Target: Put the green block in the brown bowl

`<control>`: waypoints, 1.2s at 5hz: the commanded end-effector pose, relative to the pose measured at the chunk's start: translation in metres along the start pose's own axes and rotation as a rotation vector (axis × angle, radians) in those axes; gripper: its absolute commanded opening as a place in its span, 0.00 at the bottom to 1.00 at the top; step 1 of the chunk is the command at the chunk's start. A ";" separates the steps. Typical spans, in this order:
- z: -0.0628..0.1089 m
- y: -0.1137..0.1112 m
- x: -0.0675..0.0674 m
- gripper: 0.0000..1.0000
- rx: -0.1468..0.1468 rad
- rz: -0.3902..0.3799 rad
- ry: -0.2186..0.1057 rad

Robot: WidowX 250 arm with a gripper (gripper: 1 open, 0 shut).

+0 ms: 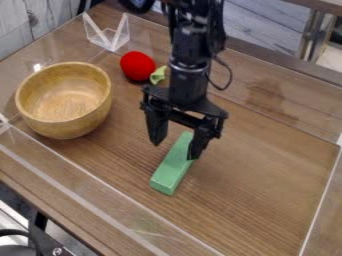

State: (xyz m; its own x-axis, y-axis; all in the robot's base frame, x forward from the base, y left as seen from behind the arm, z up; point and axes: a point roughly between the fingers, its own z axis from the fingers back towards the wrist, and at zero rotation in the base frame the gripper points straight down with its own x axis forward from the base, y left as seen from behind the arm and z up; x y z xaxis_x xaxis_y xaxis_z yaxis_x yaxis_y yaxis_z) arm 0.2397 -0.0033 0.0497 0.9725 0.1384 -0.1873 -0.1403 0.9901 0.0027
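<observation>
Black arm: upright, pointing steeply down.
Gripper [181,139]: jaws spread wide, straddling the block's upper end.
Green block [171,171]: long, flat on wooden tabletop [267,150].
Brown bowl [62,98]: upright, well apart.

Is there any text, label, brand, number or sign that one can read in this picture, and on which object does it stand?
None: no readable text anywhere in this view.
Green block: plain, no marking.
Brown bowl: plain wood, no marking.
Red fruit: no label.
Arm and end effector: black, no brand or number can be made out.
Clear stand at the back: nothing printed that shows.
</observation>
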 end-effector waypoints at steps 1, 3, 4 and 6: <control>-0.003 0.008 -0.003 1.00 0.004 -0.017 -0.031; -0.014 0.003 -0.011 1.00 0.013 -0.058 -0.060; -0.016 -0.005 -0.014 1.00 0.016 -0.087 -0.075; -0.008 -0.014 -0.027 1.00 0.017 -0.089 -0.095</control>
State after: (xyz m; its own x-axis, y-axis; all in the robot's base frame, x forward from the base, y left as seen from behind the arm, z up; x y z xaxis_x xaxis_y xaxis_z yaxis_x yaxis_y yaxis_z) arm 0.2094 -0.0199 0.0379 0.9894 0.0550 -0.1343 -0.0539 0.9985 0.0117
